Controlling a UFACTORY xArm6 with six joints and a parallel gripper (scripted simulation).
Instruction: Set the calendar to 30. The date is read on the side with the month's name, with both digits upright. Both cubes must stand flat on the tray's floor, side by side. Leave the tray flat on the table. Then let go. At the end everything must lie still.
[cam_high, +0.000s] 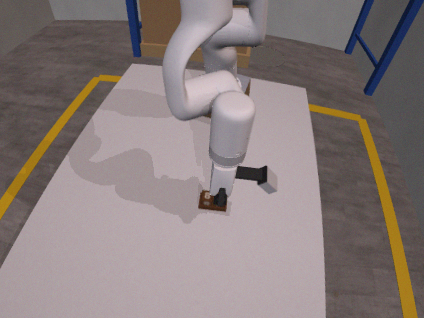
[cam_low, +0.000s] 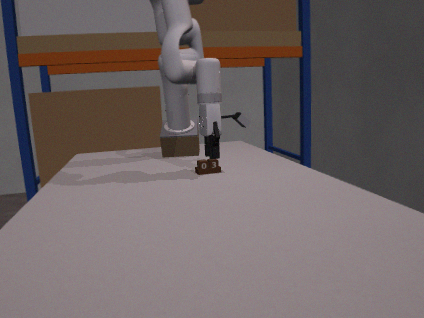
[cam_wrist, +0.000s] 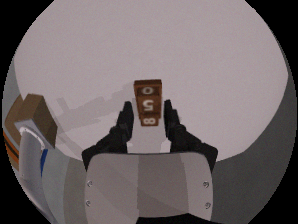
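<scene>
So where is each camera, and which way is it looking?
Top: high above the table's near end, looking down at the calendar; shows the white arm and its hand.
Exterior: low at the table's far end, looking back at the arm's base and shelves; shows most of the arm.
Wrist: on the arm, looking down past both fingers at the calendar.
All three share the calendar and the hand.
</scene>
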